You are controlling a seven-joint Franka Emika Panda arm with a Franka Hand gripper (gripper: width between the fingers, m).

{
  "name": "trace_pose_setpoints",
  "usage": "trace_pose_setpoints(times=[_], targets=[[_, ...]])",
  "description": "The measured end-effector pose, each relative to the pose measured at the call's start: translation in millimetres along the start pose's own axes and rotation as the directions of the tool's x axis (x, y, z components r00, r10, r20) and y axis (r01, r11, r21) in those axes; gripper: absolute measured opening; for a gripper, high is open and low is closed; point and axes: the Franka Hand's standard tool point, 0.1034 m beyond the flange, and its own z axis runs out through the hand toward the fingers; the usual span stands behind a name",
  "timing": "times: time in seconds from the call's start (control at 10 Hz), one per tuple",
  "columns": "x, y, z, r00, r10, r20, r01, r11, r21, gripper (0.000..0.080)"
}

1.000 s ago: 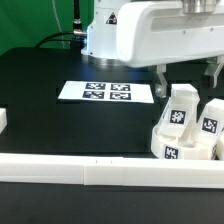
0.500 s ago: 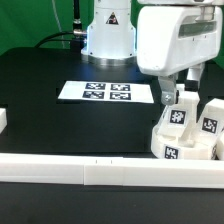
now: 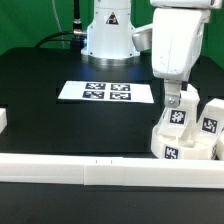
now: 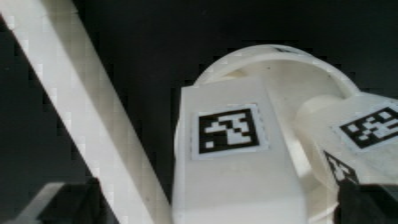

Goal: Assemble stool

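The stool parts stand bunched at the exterior view's right, against the front rail. A white blocky leg (image 3: pixel 181 113) stands upright with a tag on its face. A second leg (image 3: pixel 210 122) is beside it and a third tagged white part (image 3: pixel 170 148) is in front. In the wrist view the near leg (image 4: pixel 228 140) fills the middle, with the round seat (image 4: pixel 267 68) behind it and another tagged leg (image 4: pixel 368 128) to the side. My gripper (image 3: pixel 177 100) is open, its fingers on either side of the near leg's top (image 4: pixel 217 205). It holds nothing.
The marker board (image 3: pixel 105 91) lies flat mid-table. A long white border rail (image 3: pixel 90 171) runs along the front and also shows in the wrist view (image 4: pixel 80 110). A short white block (image 3: pixel 3 118) sits at the exterior view's left edge. The robot base (image 3: pixel 108 35) stands behind.
The gripper has turned but the arm has barely moved. The gripper now straddles the top of the upright leg. The stool parts have not moved.
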Motion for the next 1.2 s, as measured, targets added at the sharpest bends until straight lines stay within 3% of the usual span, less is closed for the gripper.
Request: trace_pose_setpoints(times=[0.1,0.2,0.3,0.4,0.7,0.9,1.2], targets=[[-0.1,0.0,0.0,1.0,0.003,0.0,-0.003,1.0,0.0,0.0623],[-0.3,0.1,0.0,1.0,0.004,0.0,-0.004,1.0,0.0,0.045],[-0.4,0.4,-0.1,1.0,0.004,0.0,-0.004,1.0,-0.001,0.045],[-0.6,0.5,-0.1,1.0,0.005,0.0,-0.005,1.0,-0.001,0.0334],[-1.0,0.6,-0.1,0.999,0.032,0.0,-0.032,0.999,-0.001,0.0334],[-0.9,0.7,-0.3,0.975,0.22,-0.002,-0.22,0.975,0.0,0.0334],[-0.9,1.4,0.1,0.863,0.505,-0.016,-0.505,0.863,-0.002,0.0334]])
